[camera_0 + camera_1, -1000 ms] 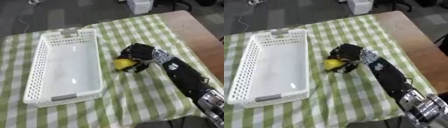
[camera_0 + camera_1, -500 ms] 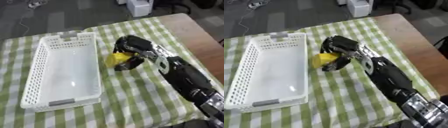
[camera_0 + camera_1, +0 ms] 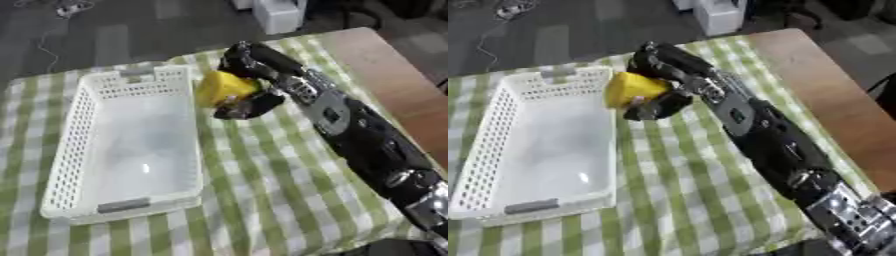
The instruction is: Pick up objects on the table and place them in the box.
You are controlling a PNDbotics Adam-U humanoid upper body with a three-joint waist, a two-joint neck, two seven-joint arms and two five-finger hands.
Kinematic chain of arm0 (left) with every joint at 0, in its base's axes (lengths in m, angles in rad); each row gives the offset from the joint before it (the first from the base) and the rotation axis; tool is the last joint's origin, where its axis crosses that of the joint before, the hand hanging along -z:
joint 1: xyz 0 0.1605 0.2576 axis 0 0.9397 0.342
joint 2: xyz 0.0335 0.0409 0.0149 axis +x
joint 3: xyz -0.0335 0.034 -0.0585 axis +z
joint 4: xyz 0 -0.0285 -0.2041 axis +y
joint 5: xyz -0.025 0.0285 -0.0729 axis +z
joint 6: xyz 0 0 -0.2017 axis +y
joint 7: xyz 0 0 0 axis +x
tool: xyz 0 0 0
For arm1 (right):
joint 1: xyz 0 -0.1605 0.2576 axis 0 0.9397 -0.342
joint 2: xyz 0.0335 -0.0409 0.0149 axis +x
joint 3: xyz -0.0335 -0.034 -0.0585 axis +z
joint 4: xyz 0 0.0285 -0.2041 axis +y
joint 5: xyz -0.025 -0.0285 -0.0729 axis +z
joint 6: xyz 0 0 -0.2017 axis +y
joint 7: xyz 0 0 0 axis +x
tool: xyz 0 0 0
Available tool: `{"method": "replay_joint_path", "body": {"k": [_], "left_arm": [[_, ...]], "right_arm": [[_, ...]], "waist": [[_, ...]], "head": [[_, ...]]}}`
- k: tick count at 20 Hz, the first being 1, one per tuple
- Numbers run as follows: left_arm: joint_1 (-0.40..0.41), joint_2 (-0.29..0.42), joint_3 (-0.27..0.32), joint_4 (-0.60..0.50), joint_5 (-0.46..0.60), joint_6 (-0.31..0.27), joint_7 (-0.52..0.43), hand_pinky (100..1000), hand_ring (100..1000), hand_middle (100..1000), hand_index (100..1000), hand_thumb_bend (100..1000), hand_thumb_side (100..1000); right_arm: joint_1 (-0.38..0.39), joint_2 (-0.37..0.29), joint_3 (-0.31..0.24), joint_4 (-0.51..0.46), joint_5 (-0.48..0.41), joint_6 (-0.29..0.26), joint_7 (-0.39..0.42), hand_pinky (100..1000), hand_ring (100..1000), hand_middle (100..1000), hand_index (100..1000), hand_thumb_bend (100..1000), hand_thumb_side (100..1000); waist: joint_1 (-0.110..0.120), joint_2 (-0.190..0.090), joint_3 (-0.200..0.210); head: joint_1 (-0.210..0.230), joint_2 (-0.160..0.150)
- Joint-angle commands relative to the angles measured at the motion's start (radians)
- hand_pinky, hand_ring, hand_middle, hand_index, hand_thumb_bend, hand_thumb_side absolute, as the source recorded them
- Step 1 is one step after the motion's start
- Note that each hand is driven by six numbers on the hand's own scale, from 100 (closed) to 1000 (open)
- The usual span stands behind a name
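White perforated plastic basket (image 3: 131, 150), rectangular, sits on the left half of the table (image 3: 262, 165), which wears a green-and-white checked cloth; its long axis runs near-to-far, interior bare and open. Only the right hand (image 3: 249, 82) shows; left hand absent from both views. Right hand, black, has fingers and thumb curled round a yellow blocky object (image 3: 223, 87), carried off the cloth. Object hangs at the basket's right long wall, toward the far end, seemingly just at or over the rim; cannot tell whether it has fully crossed inside. Judgement: the coming move is a short travel leftward, then release. Plenty of free room inside; the rim is the one edge to clear. Brown table edge (image 3: 824, 85) lies bare to the right.
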Motion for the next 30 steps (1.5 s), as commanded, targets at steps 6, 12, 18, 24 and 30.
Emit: {"method": "replay_joint_path", "body": {"k": [6, 12, 18, 24, 30], "left_arm": [[-0.009, 0.018, -0.001, -0.012, 0.005, 0.001, 0.000, 535, 594, 1000, 909, 399, 756], [-0.021, 0.016, -0.005, -0.012, 0.012, 0.001, -0.003, 538, 595, 1000, 908, 400, 755], [-0.046, 0.010, -0.008, -0.012, 0.026, 0.003, -0.007, 545, 596, 1000, 907, 405, 751], [-0.084, -0.001, -0.011, -0.012, 0.047, 0.006, -0.010, 554, 597, 1000, 907, 411, 747], [-0.126, -0.016, -0.013, -0.012, 0.071, 0.011, -0.013, 567, 599, 1000, 906, 418, 742]], "right_arm": [[-0.076, -0.005, 0.001, -0.069, -0.089, 0.027, 0.011, 100, 100, 100, 100, 547, 207], [-0.111, 0.034, 0.025, -0.053, -0.103, 0.006, 0.034, 100, 100, 100, 100, 550, 207], [-0.135, 0.069, 0.043, -0.021, -0.090, -0.032, 0.046, 100, 100, 100, 100, 549, 212], [-0.147, 0.087, 0.051, 0.006, -0.086, -0.082, 0.042, 100, 100, 100, 100, 551, 202], [-0.162, 0.102, 0.057, 0.041, -0.092, -0.130, 0.047, 100, 100, 100, 100, 561, 204]], "waist": [[-0.002, -0.015, 0.002], [-0.003, -0.013, 0.013], [-0.007, -0.006, 0.031], [-0.012, 0.003, 0.055], [-0.019, 0.015, 0.085]], "head": [[-0.018, -0.021], [-0.025, -0.022], [-0.024, -0.026], [-0.012, -0.035], [-0.007, -0.045]]}}
